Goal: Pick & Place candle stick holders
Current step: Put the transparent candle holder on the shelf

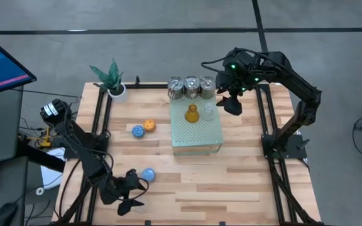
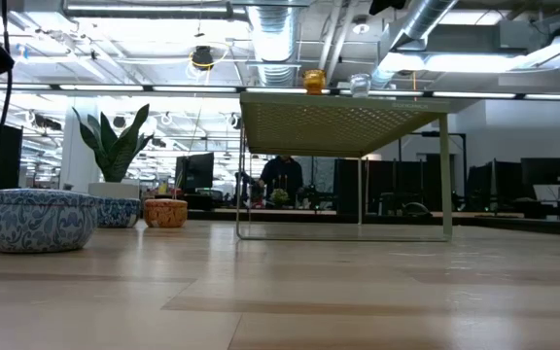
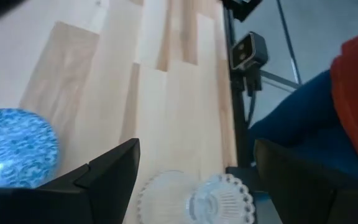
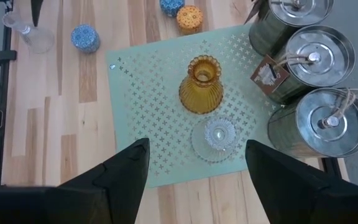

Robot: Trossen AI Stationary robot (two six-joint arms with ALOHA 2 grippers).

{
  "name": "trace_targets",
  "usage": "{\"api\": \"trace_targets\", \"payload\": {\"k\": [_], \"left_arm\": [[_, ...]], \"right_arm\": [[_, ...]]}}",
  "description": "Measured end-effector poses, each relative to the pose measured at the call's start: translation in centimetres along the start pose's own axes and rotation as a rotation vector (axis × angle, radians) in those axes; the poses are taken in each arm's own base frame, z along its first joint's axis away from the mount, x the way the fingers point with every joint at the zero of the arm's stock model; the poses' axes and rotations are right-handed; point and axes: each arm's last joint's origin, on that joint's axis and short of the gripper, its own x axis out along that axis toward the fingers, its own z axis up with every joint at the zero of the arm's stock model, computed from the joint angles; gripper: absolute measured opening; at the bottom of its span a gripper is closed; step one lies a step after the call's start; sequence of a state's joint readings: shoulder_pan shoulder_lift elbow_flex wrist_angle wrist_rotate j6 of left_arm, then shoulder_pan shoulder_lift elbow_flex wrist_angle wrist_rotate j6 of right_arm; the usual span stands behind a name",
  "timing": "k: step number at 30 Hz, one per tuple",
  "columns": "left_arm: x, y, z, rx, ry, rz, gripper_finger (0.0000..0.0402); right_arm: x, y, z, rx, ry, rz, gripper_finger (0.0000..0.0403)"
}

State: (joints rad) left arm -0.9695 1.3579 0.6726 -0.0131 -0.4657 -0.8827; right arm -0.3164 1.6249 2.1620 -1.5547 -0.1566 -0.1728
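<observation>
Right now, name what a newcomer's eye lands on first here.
The pale-green block at mid-table, bearing an amber holder and a clear one, with three silver cups behind it. The right pincer hangs open beside it; the left pincer is open over a clear holder at the front edge.

I see bare boards right of the perforated block [image 1: 197,130], three silver cups [image 1: 191,86] walling its far edge, plant [image 1: 112,78] crowding the far-left corner.
</observation>
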Motion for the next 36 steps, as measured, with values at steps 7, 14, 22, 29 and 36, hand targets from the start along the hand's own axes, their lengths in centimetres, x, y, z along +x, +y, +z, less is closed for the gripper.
{"api": "trace_targets", "payload": {"k": [7,14,22,29,36], "left_arm": [[-0.3,-0.3,-0.4,0.014,-0.016,0.0,0.0317],[-0.6,-0.7,-0.9,0.043,-0.044,0.009,0.0317],[0.7,-1.3,-2.4,0.069,-0.048,0.017,0.0317],[1.6,-1.3,-3.0,0.068,-0.059,0.025,0.0317],[2.0,-1.5,-3.9,0.087,-0.04,0.025,0.0317]], "right_arm": [[0.0,0.0,0.0,0.028,0.0,0.0,0.0256],[0.0,0.0,0.0,0.028,0.0,0.0,0.0256],[0.0,-0.1,0.2,0.025,-0.021,-0.005,0.0256],[0.0,-0.2,0.2,0.028,-0.024,-0.01,0.0256],[-0.1,-0.6,0.1,0.047,-0.023,-0.02,0.0256]]}}
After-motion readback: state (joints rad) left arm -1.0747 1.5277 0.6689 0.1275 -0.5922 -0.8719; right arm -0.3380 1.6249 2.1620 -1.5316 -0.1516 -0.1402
